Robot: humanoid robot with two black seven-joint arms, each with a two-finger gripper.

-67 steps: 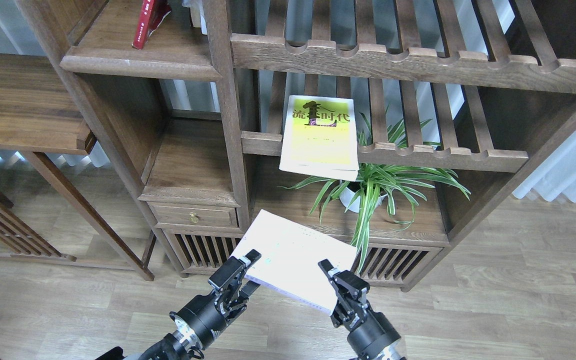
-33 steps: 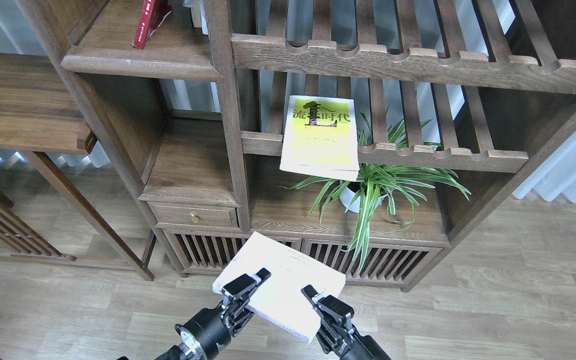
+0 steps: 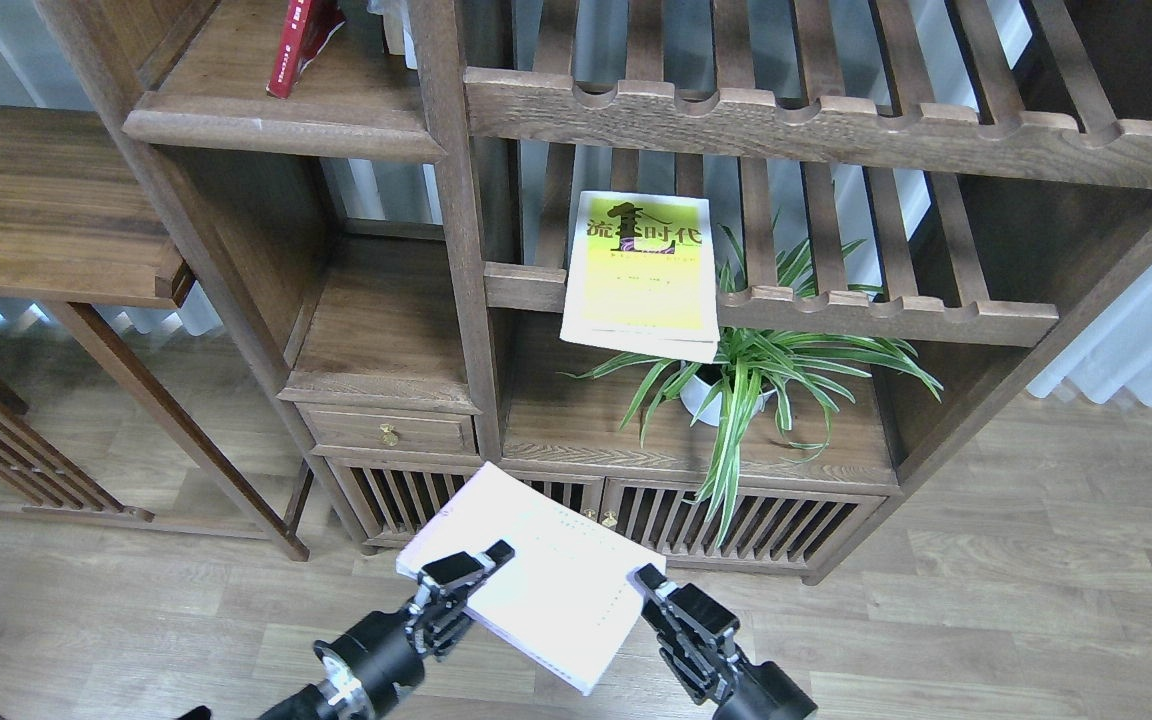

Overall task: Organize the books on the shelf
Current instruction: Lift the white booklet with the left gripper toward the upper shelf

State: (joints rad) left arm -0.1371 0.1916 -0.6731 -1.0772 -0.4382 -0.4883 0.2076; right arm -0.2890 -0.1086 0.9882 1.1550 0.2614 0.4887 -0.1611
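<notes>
The white book point(image 3: 536, 575) was held low, in front of the bookcase, above the floor, pinched at its left edge by the left claw point(image 3: 461, 577), with the right claw open at its right edge.

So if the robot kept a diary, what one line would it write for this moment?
white book held in air, left gripper | yellow-green book flat on slatted rack | dark red book on shelf

Single head view, forward and down, over bookcase point(image 3: 456, 250) and floor point(image 3: 1016, 560).
</notes>
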